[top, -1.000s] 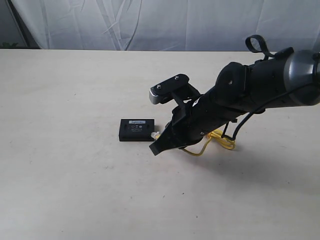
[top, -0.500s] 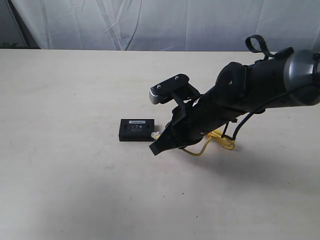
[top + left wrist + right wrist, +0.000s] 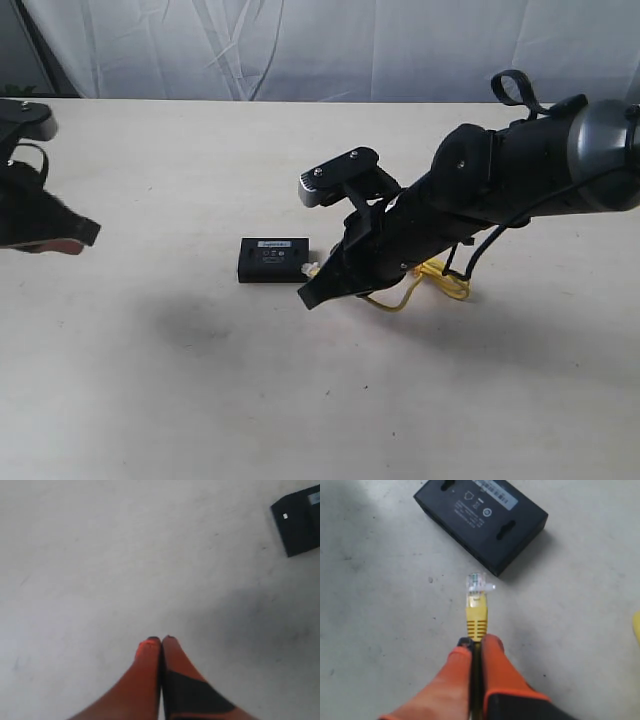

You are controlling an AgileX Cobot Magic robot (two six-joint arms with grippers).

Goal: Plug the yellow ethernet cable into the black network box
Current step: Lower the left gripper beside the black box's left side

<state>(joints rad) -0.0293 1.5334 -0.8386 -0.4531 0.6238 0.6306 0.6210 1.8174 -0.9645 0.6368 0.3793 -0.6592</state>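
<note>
Pale surface (image 3: pixel 200 400) across nearly whole ext. view, white cloth (image 3: pixel 300 45) hung behind far edge. Bulky black right arm (image 3: pixel 520 170) reaching in from right side, angled down twd middle of surface, wrist camera (image 3: pixel 338 175) sticking up on top. Left arm (image 3: pixel 25 200) only partly in shot at left edge. Left gripper (image 3: pixel 80 232) held above bare surface, well apart from everything else. Jaws pressed together in left wrist view, orange fingertips (image 3: pixel 150 647) touching, nothing btw them. Right gripper (image 3: pixel 312 295) low over surface, just beside black box (image 3: pixel 273 259). Jaws almost closed, pinching yellow cable (image 3: pixel 476 615) right behind its ribbed yellow boot. Black box lying flat nr centre of surface, label side up, white strip and small markings visible on top; one corner also showing in left wrist view. Rest of yellow cable trailing back under right arm, loose loops resting on surface on side away from box. Clear plug (image 3: pixel 476 584) at cable's free end, sticking out past jaw tips, pointed at long side wall of box. Close to that wall but w/ small gap, not yet plugged in. Ports on that wall too dark to make out.
</note>
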